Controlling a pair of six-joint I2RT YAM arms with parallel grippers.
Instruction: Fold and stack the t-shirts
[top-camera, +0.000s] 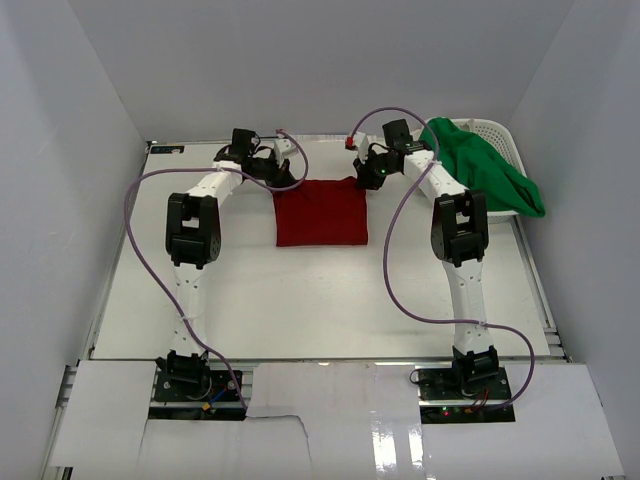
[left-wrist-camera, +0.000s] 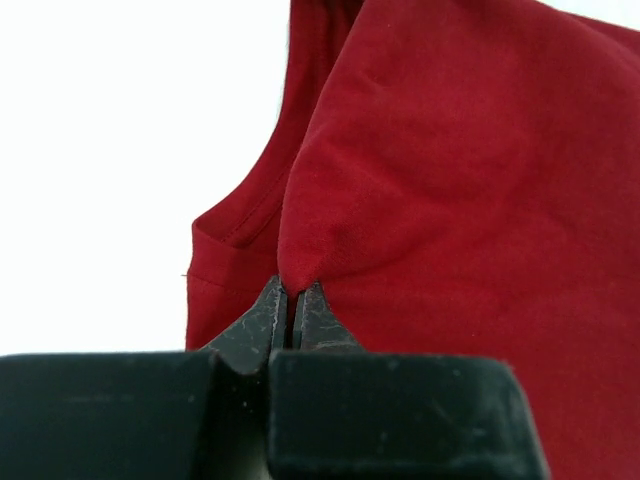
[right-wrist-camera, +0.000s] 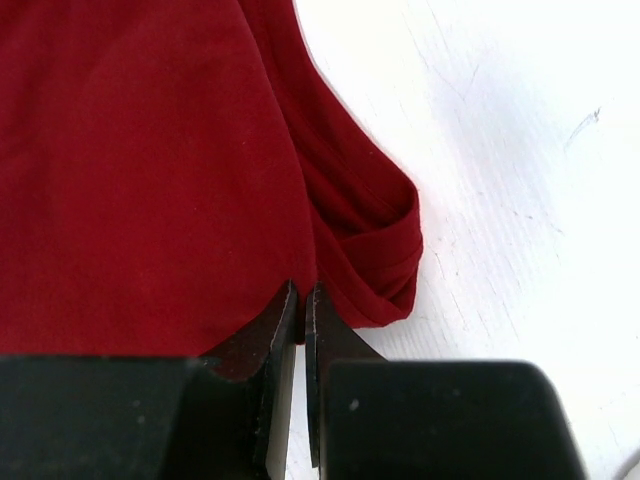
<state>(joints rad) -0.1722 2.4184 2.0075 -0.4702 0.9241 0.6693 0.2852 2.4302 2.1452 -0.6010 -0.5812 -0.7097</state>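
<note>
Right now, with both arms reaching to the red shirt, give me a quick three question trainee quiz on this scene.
1. True or false: the green t-shirt is already folded flat.
2. Which is pinching the red t-shirt: A left gripper, B right gripper, C both?
3. Fill in: the green t-shirt is draped over the white ____.
Key: 1 false; 2 C; 3 basket.
</note>
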